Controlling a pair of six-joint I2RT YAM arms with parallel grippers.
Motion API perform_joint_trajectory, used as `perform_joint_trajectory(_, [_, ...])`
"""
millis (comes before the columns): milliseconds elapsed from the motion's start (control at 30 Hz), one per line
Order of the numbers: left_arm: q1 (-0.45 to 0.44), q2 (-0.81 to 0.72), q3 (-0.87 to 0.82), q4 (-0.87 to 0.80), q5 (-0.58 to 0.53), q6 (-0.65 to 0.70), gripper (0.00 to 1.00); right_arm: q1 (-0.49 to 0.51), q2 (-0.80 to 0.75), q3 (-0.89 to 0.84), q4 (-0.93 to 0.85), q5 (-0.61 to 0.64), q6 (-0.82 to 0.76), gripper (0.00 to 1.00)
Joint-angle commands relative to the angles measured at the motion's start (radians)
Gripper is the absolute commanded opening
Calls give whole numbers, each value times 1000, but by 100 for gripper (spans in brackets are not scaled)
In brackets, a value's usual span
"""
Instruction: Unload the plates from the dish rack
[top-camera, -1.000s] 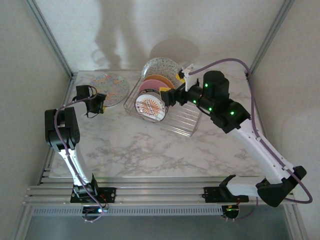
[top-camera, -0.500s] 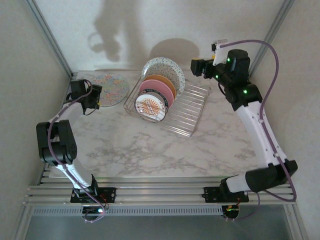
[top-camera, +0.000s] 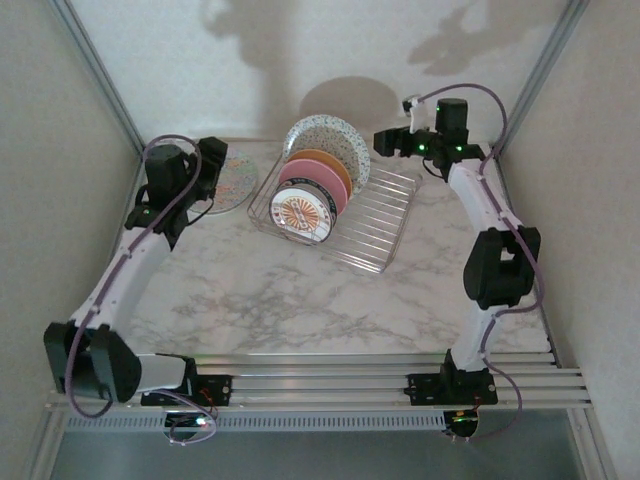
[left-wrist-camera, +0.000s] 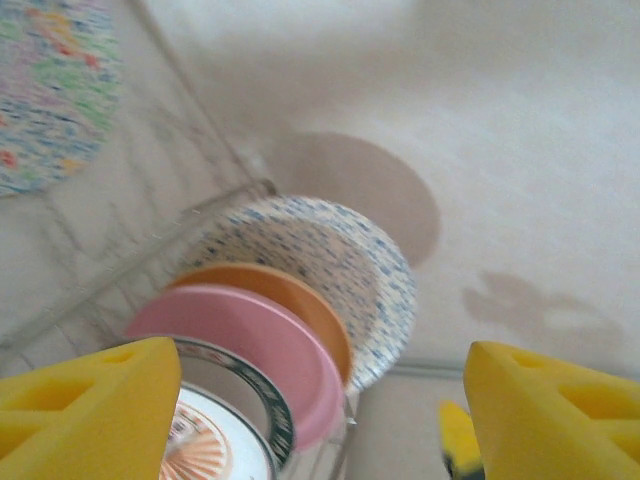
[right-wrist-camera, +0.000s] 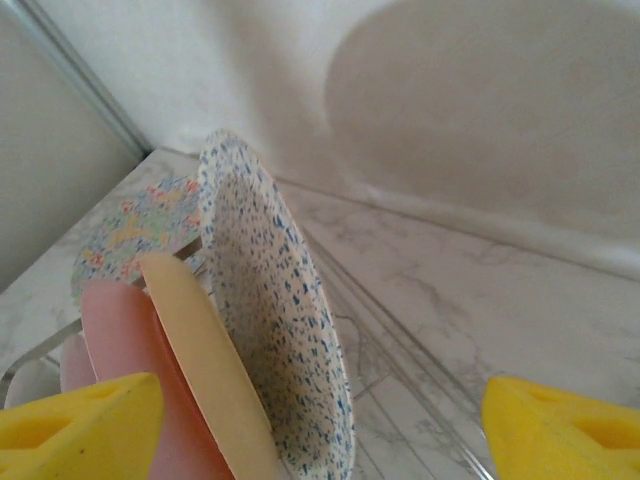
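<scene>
The silvery wire dish rack (top-camera: 375, 225) stands at the back middle of the table. Five plates stand upright in it: white speckled (top-camera: 332, 138) rearmost, then orange (top-camera: 328, 163), pink (top-camera: 303, 177), a dark-banded one and the small sunburst one (top-camera: 300, 213) in front. The mosaic plate (top-camera: 236, 178) lies flat on the table to the rack's left. My left gripper (top-camera: 213, 165) hovers over that plate's left part, open and empty, facing the rack's plates (left-wrist-camera: 300, 300). My right gripper (top-camera: 385, 142) hangs open just right of the speckled plate (right-wrist-camera: 275, 320), apart from it.
The marble table (top-camera: 300, 300) is walled at the back and on both sides, with metal corner posts (top-camera: 95, 70) close to both arms. The rack's right half (top-camera: 385, 205) holds no plates. In front of the rack the table is bare.
My right gripper left the front plates in the rack and drew back to the rear right, beside the speckled plate. My left arm stretched out, carrying its gripper back over the mosaic plate and opening wider.
</scene>
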Motion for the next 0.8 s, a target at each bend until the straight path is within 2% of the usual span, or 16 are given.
perform_joint_trajectory(0, [-60,-76,-8,-15,-16,61,75,1,54,53,-7,-135,-96,81])
perform_joint_trajectory(333, [-213,-242,-19,31,-56,143,76,20,202,109,10,-191,-101,76])
perform_joint_trajectory(600, [-243,-289,0,31,-46,191,75,42,304,205,-8,-197,-88,68])
perform_joint_trajectory(767, [-250,-296,4,21,-33,195,74,58,352,258,-25,-216,-92,57])
